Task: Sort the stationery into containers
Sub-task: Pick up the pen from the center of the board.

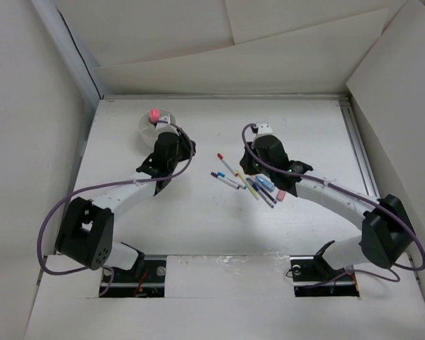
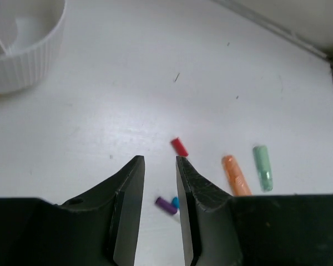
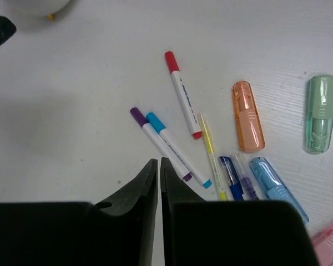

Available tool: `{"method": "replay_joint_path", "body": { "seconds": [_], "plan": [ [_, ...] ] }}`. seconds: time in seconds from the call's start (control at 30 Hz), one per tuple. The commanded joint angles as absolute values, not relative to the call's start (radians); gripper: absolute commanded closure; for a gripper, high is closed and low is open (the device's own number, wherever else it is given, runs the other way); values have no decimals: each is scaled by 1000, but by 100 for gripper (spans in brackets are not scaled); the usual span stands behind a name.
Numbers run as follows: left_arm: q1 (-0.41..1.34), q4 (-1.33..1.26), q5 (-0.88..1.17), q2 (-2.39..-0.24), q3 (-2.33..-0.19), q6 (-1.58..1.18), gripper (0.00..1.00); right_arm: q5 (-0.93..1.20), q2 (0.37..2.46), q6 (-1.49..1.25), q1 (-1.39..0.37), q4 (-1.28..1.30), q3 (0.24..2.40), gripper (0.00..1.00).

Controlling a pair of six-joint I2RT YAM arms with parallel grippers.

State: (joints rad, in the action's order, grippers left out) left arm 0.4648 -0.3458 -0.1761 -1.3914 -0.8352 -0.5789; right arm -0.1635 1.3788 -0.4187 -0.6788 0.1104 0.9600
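I see the right gripper (image 3: 159,162) with jaws pressed together over the scattered coloured pens (image 3: 175,145) near the table's middle, so I'd spread them across one pen's middle, while the left gripper (image 2: 160,159), slightly spread and empty, hangs near the low ribbed white plastic cup (image 2: 28,61) by the far-left corner.

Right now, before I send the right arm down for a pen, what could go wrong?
The right gripper looks shut; lowered like that, it would shove rather than grasp.
The purple pen and blue pen lie side by side, so one pinch may catch both or flick one off.
The cup sits close to the left gripper; a careless swing could knock it.
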Motion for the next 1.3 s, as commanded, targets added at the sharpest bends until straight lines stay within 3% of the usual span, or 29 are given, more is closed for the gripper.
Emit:
{"method": "replay_joint_path", "body": {
  "seconds": [0.0, 0.07, 0.17, 0.23, 0.3, 0.33, 0.4, 0.5, 0.67, 1.27],
  "plan": [
    [460, -474, -88, -1331, -766, -629, 75, -137, 1454, -391, -687, 117, 1029, 87],
    [460, -495, -49, -1321, -744, -629, 75, -127, 1503, -373, -687, 138, 1073, 82],
    [460, -495, -3, -1330, -732, -620, 75, -169, 1606, -347, -687, 184, 1129, 67],
    [460, -505, 9, -1330, -719, -620, 75, -179, 1679, -337, -687, 212, 1178, 70],
    [460, -537, 20, -1341, -698, -611, 75, -179, 1724, -337, -687, 221, 1204, 84],
    [460, -537, 20, -1341, -698, -601, 75, -179, 1755, -337, -687, 221, 1213, 86],
    [460, -557, 43, -1351, -689, -601, 75, -207, 1778, -337, -687, 230, 1213, 86],
    [460, -577, 69, -1362, -689, -580, 75, -227, 1807, -337, -687, 230, 1213, 75],
    [460, -588, 94, -1371, -689, -557, 75, -264, 1870, -337, -687, 250, 1268, 70],
    [419, -523, 46, -1351, -684, -571, 75, -222, 1931, -327, -687, 250, 1312, 72]
  ]
}}
